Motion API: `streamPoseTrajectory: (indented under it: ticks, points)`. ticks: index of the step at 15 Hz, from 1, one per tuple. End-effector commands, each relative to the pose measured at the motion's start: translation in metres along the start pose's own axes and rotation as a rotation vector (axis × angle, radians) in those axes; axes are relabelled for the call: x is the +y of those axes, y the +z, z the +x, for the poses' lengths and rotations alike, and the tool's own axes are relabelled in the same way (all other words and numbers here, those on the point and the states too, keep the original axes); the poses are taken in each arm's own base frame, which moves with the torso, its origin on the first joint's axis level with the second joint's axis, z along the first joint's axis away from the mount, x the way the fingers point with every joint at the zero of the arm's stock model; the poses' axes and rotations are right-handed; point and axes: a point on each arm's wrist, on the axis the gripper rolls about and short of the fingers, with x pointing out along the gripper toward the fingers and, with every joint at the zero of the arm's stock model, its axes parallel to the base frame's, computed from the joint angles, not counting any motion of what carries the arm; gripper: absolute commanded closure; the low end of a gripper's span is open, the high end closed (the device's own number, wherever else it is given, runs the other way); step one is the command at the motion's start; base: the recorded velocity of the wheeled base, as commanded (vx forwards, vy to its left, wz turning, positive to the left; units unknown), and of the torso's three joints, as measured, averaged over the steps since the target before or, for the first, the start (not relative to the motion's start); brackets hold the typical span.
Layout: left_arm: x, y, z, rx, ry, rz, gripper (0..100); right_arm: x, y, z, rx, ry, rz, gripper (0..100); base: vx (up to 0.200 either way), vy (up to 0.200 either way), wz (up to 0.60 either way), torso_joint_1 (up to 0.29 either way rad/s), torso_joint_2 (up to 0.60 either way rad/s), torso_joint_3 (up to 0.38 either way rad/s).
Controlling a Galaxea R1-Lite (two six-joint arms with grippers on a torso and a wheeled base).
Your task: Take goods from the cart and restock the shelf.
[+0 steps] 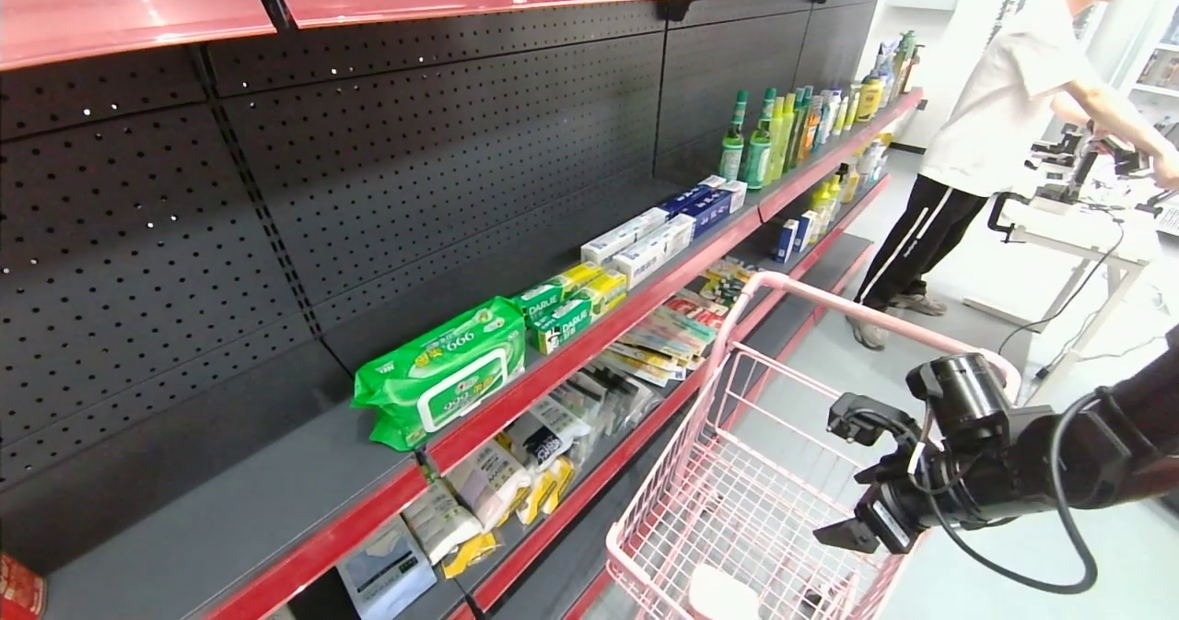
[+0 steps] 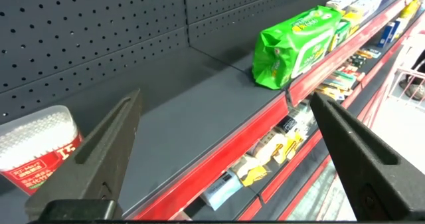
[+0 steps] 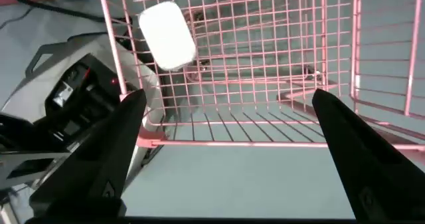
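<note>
A pink wire cart [image 1: 737,500] stands in front of the shelf. A white pack [image 1: 723,592] lies at its bottom, also seen as the white pack [image 3: 166,34] through the cart's mesh [image 3: 265,64]. My right gripper [image 1: 843,477] hangs open over the cart's near rim, and between the fingers of the right gripper [image 3: 229,164] there is nothing. My left gripper [image 2: 226,164] is open and holds nothing, just in front of the grey shelf board [image 2: 192,117]. On that board lie a green wipes pack [image 2: 295,44] and a red-and-white pack [image 2: 36,147].
Farther along the shelf [image 1: 304,482] past the green wipes pack [image 1: 437,371] are green and white boxes [image 1: 571,302] and green bottles [image 1: 764,141]. The lower shelf holds several packets [image 1: 516,473]. A white table [image 1: 1078,233] stands in the aisle beyond the cart.
</note>
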Motion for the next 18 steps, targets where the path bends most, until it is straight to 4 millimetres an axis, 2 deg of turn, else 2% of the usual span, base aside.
streamPoseTrajectory:
  ticks: [1, 5, 10, 18]
  points:
    - [0.0, 0.0, 0.0, 0.0, 0.0, 0.001, 0, 0.0, -0.003, 0.026, 0.057, 0.045, -0.003, 0, 0.0, 0.0, 0.0, -0.061, 0.16, 0.085]
    - [0.0, 0.0, 0.0, 0.0, -0.002, 0.006, 0, 0.005, 0.012, 0.05, 0.038, 0.06, -0.055, 0, 0.0, 0.0, 0.0, -0.072, 0.16, 0.088]
    - [0.0, 0.0, 0.0, 0.0, -0.002, 0.005, 0, 0.016, 0.006, 0.079, 0.056, 0.09, -0.092, 0, 0.0, 0.0, 0.0, -0.088, 0.19, 0.1]
    - [0.0, 0.0, 0.0, 0.0, -0.002, 0.005, 0, 0.021, 0.013, 0.098, 0.044, 0.1, -0.175, 0, 0.0, 0.0, 0.0, -0.112, 0.24, 0.134]
